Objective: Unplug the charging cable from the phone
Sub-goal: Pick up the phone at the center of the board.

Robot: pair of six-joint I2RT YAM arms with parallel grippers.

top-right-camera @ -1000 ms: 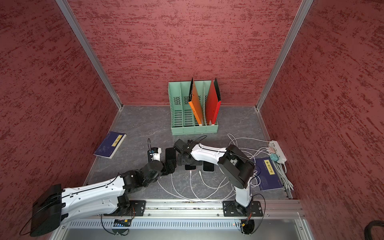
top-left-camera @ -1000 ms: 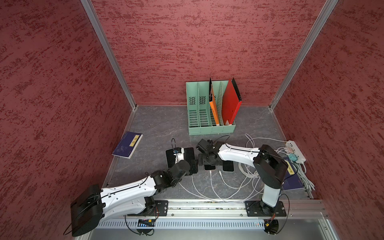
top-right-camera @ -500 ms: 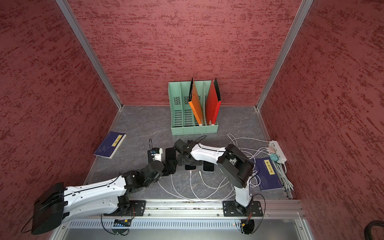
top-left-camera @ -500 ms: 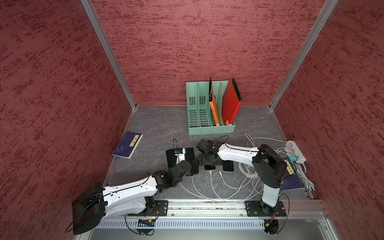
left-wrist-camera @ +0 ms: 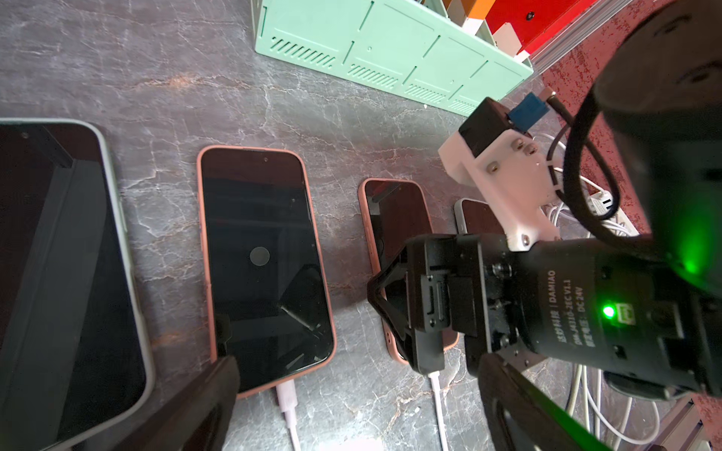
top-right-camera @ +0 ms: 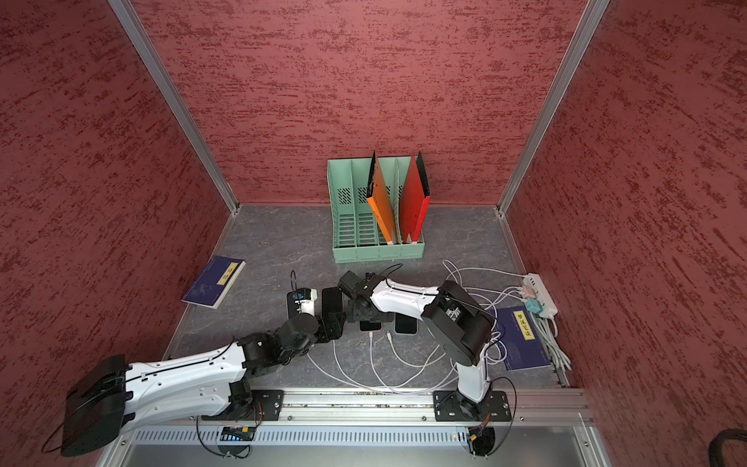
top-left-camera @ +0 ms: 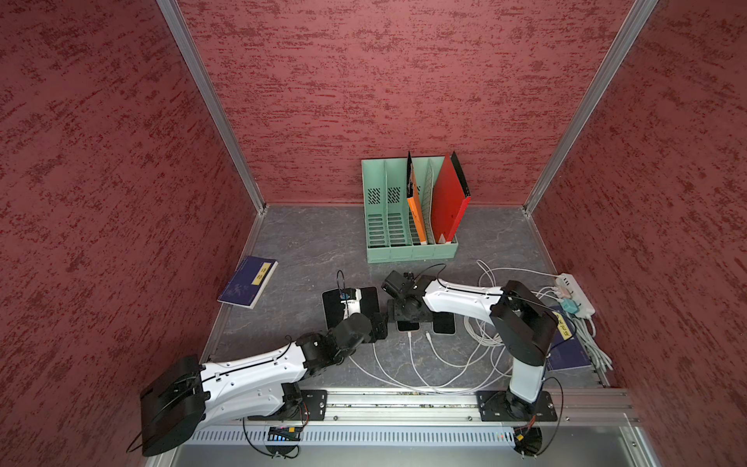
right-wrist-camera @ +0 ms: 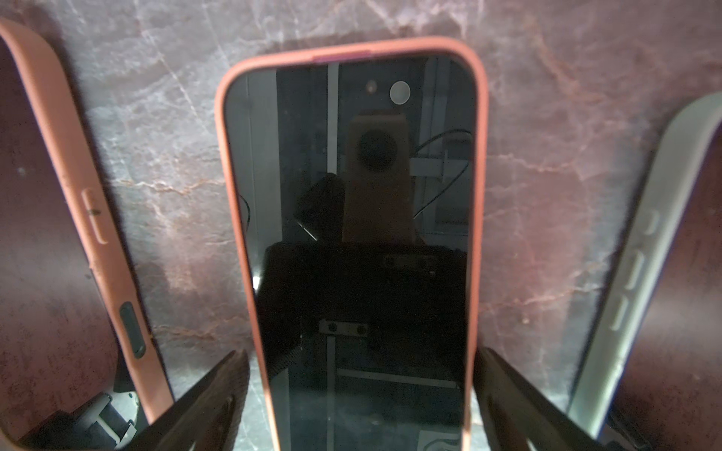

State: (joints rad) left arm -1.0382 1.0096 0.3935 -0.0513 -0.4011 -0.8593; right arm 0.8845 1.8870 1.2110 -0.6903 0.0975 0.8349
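Note:
Several phones lie in a row on the grey table. My right gripper [right-wrist-camera: 359, 351] is down over a pink-cased phone [right-wrist-camera: 351, 195], open, one finger close beside each long edge. A white charging cable [left-wrist-camera: 437, 394] is plugged into that phone's near end. In both top views the gripper [top-left-camera: 406, 313] hides most of the phone [top-left-camera: 408, 326]. My left gripper [left-wrist-camera: 351, 390] is open just in front of the row, raised over the table. The neighbouring pink phone [left-wrist-camera: 261, 265] also has a white plug [left-wrist-camera: 287, 394] in it. One loose cable end [top-left-camera: 427, 335] lies unplugged.
A green file rack [top-left-camera: 408, 226] with orange and red folders stands at the back. Blue books lie at the left [top-left-camera: 247, 283] and right [top-left-camera: 566, 343]. A power strip [top-left-camera: 576, 293] and loops of white cable [top-left-camera: 477, 335] fill the right side. A white-cased phone [left-wrist-camera: 476, 218] lies beside the held-over one.
My right gripper's fingers have narrowed a little round the pink phone. The left arm has shifted slightly near the front of the phone row.

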